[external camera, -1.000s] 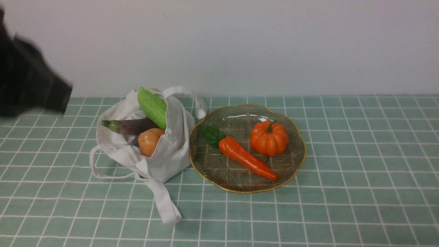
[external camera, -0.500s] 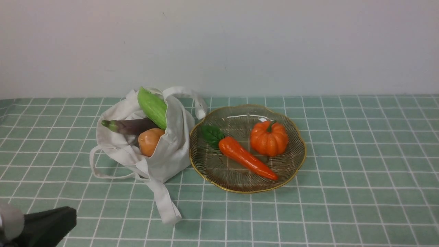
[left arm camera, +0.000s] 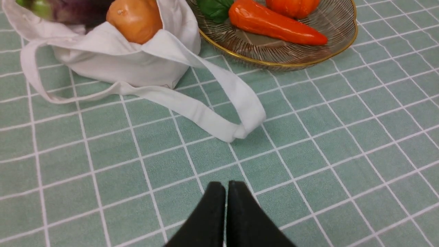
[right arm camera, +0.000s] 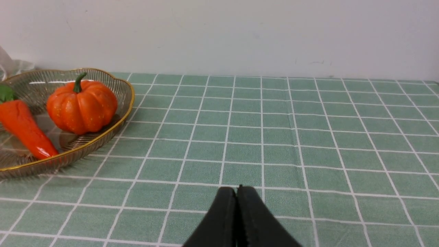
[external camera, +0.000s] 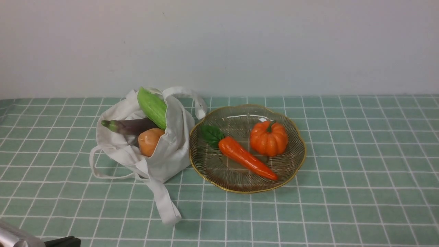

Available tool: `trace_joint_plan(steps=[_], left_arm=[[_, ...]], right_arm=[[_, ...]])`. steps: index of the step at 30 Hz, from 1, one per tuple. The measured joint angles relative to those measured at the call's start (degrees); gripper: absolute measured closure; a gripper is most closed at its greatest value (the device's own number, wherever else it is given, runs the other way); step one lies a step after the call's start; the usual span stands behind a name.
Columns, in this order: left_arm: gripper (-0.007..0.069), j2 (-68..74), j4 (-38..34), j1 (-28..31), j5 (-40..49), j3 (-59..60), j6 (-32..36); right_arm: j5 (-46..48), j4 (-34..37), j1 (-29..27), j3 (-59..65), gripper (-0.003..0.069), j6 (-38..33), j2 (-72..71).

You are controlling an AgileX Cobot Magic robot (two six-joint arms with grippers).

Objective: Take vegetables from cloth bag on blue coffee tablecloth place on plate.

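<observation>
Pale wall (external camera: 219, 48) rises behind a tabletop covered by a green cloth (external camera: 360, 206) with a thin white grid. On the plate (external camera: 236, 187), the carrot (external camera: 247, 157) lies slantwise: its leafy end points toward the far left corner of the tabletop, its tip toward the near right corner. In the cloth bag (external camera: 176, 147), the gourd (external camera: 152, 107) leans with its long axis running from the far left down toward the near right, its upper end at the bag's far edge. The eggplant (external camera: 132, 126) lies nearly parallel to the tabletop's far edge, green stem end toward the left edge.

The left arm (external camera: 20, 236) shows only at the near left corner of the tabletop; its tool (left arm camera: 226, 192) is closed, with nothing gripped. The right tool (right arm camera: 238, 195) is closed and empty too, its tips together above the cloth.

The bag sags open left of the plate, touching its rim, and holds the gourd, the eggplant and the potato (external camera: 150, 142). The plate carries the carrot and a small pumpkin (external camera: 269, 138).
</observation>
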Motion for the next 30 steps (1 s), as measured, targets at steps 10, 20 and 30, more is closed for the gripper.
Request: trace_joint_plan(steps=[10, 20, 30], left_arm=[[0.0632, -15.3, 2.0, 10.9, -3.9, 8.1, 2.0], [0.0632, -21.4, 1.3, 26.1, -13.3, 19.7, 3.7], [0.0632, -21.4, 1.2, 25.6, -13.7, 20.8, 3.8]], right_arm=[[0.0, 0.0, 0.0, 0.0, 0.0674, 0.0, 0.0], [0.0, 0.0, 0.0, 0.0, 0.0674, 0.0, 0.0], [0.0, 0.0, 0.0, 0.0, 0.0674, 0.0, 0.0]])
